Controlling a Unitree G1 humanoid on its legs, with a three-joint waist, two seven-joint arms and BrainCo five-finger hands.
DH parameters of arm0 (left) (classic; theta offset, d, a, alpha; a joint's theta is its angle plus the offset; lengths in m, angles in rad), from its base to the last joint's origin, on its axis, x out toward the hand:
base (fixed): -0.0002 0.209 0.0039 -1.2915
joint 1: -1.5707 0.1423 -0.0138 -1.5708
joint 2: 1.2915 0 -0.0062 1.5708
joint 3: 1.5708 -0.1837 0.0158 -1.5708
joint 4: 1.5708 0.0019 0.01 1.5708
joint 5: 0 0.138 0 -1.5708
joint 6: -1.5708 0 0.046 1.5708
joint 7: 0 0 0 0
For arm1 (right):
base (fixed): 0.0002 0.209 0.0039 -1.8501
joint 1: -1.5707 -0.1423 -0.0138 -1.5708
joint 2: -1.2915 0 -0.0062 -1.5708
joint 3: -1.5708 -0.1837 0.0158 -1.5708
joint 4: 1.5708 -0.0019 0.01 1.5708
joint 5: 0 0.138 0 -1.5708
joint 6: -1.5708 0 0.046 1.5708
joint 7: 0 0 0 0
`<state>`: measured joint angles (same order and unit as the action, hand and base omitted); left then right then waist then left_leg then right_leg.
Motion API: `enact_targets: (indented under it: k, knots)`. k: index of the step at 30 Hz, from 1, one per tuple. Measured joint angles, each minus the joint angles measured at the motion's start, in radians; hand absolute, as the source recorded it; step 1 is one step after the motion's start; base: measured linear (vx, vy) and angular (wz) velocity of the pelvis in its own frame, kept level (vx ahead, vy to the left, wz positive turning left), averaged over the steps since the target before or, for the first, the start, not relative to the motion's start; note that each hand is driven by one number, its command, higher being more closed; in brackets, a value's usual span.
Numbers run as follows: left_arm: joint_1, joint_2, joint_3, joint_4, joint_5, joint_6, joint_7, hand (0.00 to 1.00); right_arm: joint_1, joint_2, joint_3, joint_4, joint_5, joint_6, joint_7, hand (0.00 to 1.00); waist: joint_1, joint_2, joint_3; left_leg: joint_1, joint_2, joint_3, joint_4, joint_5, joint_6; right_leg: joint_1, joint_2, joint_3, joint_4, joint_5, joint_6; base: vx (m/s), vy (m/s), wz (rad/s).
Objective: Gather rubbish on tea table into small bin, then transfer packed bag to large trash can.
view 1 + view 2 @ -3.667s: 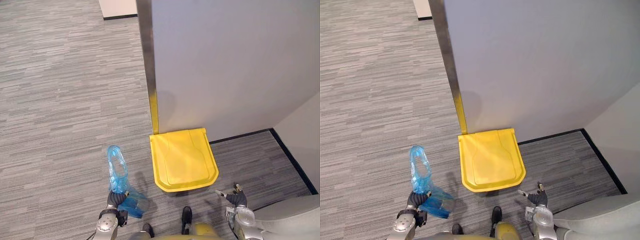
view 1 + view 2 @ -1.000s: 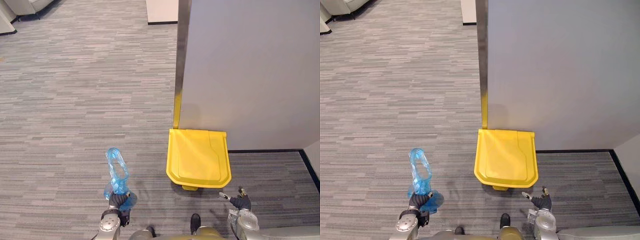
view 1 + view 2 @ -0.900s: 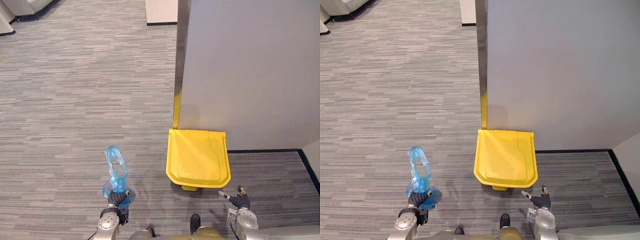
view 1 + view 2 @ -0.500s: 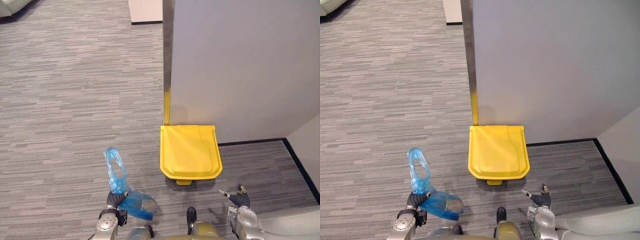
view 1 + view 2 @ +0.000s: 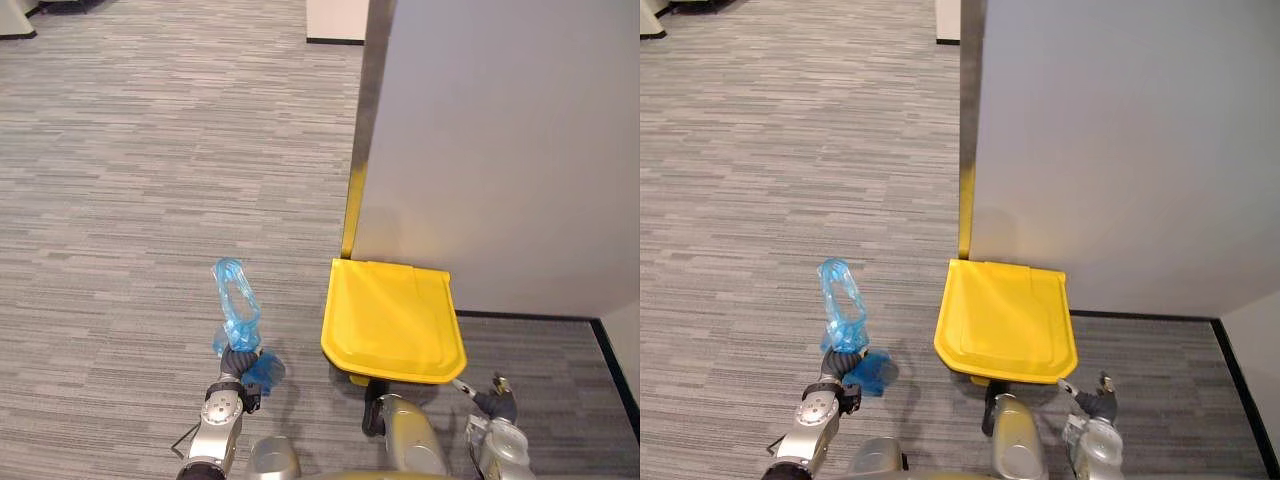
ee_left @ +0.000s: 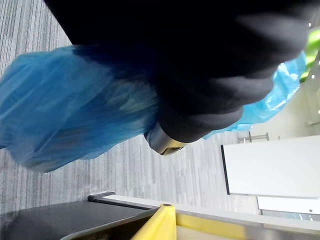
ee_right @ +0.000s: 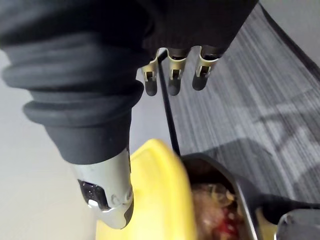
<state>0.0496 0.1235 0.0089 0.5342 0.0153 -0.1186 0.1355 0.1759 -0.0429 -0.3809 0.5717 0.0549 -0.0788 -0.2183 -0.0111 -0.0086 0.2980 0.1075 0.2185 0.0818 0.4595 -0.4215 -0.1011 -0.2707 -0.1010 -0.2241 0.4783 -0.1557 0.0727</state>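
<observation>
Left hand: your left hand (image 5: pixel 238 363) is fisted tight round the neck of the blue bag (image 5: pixel 236 305). The bag's loop stands up above the fist.
Bag body: the packed bulk bunches below and beside the fist, and in the left wrist view it wraps close round the dark cover. I can't tell whether it clears the carpet (image 5: pixel 120 200).
Right hand: your right hand (image 5: pixel 497 404) hangs low, just off the can's near right corner. Its fingers (image 7: pixel 172 75) are straight and relaxed, with nothing in them.
Trash can: the large trash can (image 5: pixel 393 322) sits against the grey wall (image 5: pixel 500 150), near the bag on its right side.
Lid: in the right wrist view the yellow lid (image 7: pixel 160 200) stands up off the dark rim, and some rubbish (image 7: pixel 212 210) shows inside.
Done, by my read: the gathering and packing are finished, and you've got the bag in hand at the can.
Left to do: the bag isn't in yet. Swing it across over the opening and let go.
</observation>
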Motion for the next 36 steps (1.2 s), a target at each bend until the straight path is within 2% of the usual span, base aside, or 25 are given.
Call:
enact_targets:
  k: [3, 4, 7, 12, 16, 18, 20, 22, 25, 26, 28, 31, 33, 36]
  knots:
    - [0.008, -0.003, -0.002, -0.001, 0.001, 0.000, 0.000, 1.00, 0.015, 0.000, -0.032, -0.010, 0.035, -0.001, -0.002, 0.00, 0.000, 0.008, -0.023, -0.001, 0.027, 0.002, -0.001, -0.003, -0.019, -0.017, 0.030, -0.006, 0.034, -0.035, -0.016, 0.18, -0.087, 0.09]
    - [0.008, -0.003, -0.003, -0.002, 0.001, 0.000, -0.001, 1.00, 0.016, 0.002, -0.035, -0.013, 0.042, -0.002, -0.002, 0.00, -0.004, 0.011, -0.026, -0.007, 0.037, 0.003, 0.001, -0.001, -0.022, -0.018, 0.035, -0.015, 0.037, -0.039, -0.011, 0.24, -0.080, 0.05]
    - [0.009, -0.022, -0.003, -0.014, 0.018, 0.000, -0.001, 1.00, 0.030, 0.023, -0.048, -0.043, 0.060, -0.002, -0.002, 0.00, -0.005, 0.011, -0.039, -0.023, 0.045, 0.017, 0.011, 0.008, -0.037, -0.036, 0.031, -0.020, 0.067, -0.051, -0.011, 0.16, -0.026, 0.05]
    - [0.022, -0.034, -0.002, -0.015, 0.026, 0.001, -0.002, 1.00, 0.027, 0.060, -0.040, -0.057, 0.062, -0.005, 0.003, 0.00, 0.001, 0.003, -0.045, -0.039, 0.044, 0.054, 0.032, 0.008, -0.036, -0.040, 0.029, -0.012, 0.062, -0.051, -0.012, 0.02, 0.021, 0.01]
    - [0.050, -0.040, -0.008, -0.016, 0.026, 0.002, -0.004, 1.00, 0.030, 0.069, 0.045, -0.057, 0.060, -0.004, 0.007, 0.00, 0.002, 0.000, -0.061, -0.055, 0.041, 0.042, 0.002, -0.002, -0.019, -0.040, 0.027, -0.017, 0.035, -0.052, -0.009, -0.05, 0.008, 0.22]
    - [0.061, -0.040, -0.017, -0.025, 0.026, 0.002, -0.005, 1.00, 0.031, 0.071, 0.096, -0.057, 0.055, -0.004, 0.014, 0.00, 0.003, 0.002, -0.078, -0.079, 0.039, 0.020, 0.001, -0.001, -0.021, -0.049, 0.027, -0.017, 0.027, -0.051, -0.009, -0.04, -0.020, 0.30]
    - [0.066, -0.041, -0.024, -0.041, 0.026, 0.002, -0.005, 1.00, 0.020, 0.072, 0.148, -0.061, 0.052, -0.004, 0.026, 0.00, 0.017, 0.005, -0.084, -0.095, 0.039, 0.003, -0.003, 0.009, -0.028, -0.056, 0.027, -0.023, 0.024, -0.051, -0.009, -0.01, -0.020, 0.22]
    - [0.066, -0.039, -0.041, -0.078, 0.026, 0.002, -0.006, 1.00, -0.010, 0.071, 0.210, -0.100, 0.044, -0.004, 0.026, 0.00, 0.032, 0.005, -0.092, -0.151, 0.029, -0.012, -0.004, 0.041, -0.040, -0.099, 0.019, -0.031, 0.024, -0.051, -0.009, 0.00, -0.049, 0.27]
    - [0.064, -0.039, -0.045, -0.106, 0.026, 0.002, -0.005, 1.00, -0.074, 0.066, 0.266, -0.152, 0.018, -0.004, 0.025, 0.00, 0.029, 0.004, -0.092, -0.207, 0.022, -0.011, -0.005, 0.085, -0.035, -0.118, 0.011, -0.042, 0.006, -0.040, -0.016, 0.01, -0.043, 0.48]
    - [0.063, -0.038, -0.045, -0.122, 0.025, 0.002, -0.002, 1.00, -0.113, 0.057, 0.289, -0.169, 0.009, -0.008, 0.024, 0.00, 0.046, 0.004, -0.092, -0.216, 0.024, -0.008, -0.006, 0.098, -0.034, -0.118, 0.011, -0.050, 0.000, -0.031, -0.030, 0.04, -0.022, 0.12]
    - [0.060, -0.036, -0.045, -0.136, 0.024, -0.002, -0.001, 1.00, -0.177, 0.035, 0.310, -0.170, 0.001, -0.011, 0.022, 0.00, 0.060, 0.004, -0.091, -0.225, 0.026, -0.008, -0.011, 0.111, -0.034, -0.120, 0.012, -0.055, -0.008, -0.021, -0.045, 0.04, -0.029, 0.12]
    - [0.055, -0.015, -0.045, -0.136, 0.018, -0.013, 0.001, 1.00, -0.267, 0.000, 0.324, -0.169, -0.010, -0.020, 0.019, 0.00, 0.061, 0.003, -0.090, -0.236, 0.026, -0.001, -0.039, 0.123, -0.037, -0.135, 0.015, -0.056, -0.022, -0.007, -0.051, 0.01, -0.014, 0.04]
    - [0.042, 0.003, -0.045, -0.136, 0.013, -0.020, 0.002, 1.00, -0.318, -0.038, 0.328, -0.165, -0.018, -0.020, 0.017, 0.00, 0.063, 0.001, -0.069, -0.238, 0.028, 0.001, -0.046, 0.124, -0.037, -0.139, 0.021, -0.053, -0.031, 0.005, -0.047, -0.02, -0.013, -0.06]
    - [0.014, 0.027, -0.046, -0.136, -0.014, -0.026, 0.003, 1.00, -0.379, -0.129, 0.360, -0.151, -0.018, -0.020, 0.016, 0.00, 0.069, -0.003, -0.046, -0.253, 0.029, 0.000, -0.060, 0.125, -0.040, -0.150, 0.036, -0.038, -0.062, 0.018, -0.021, -0.07, -0.013, -0.04]
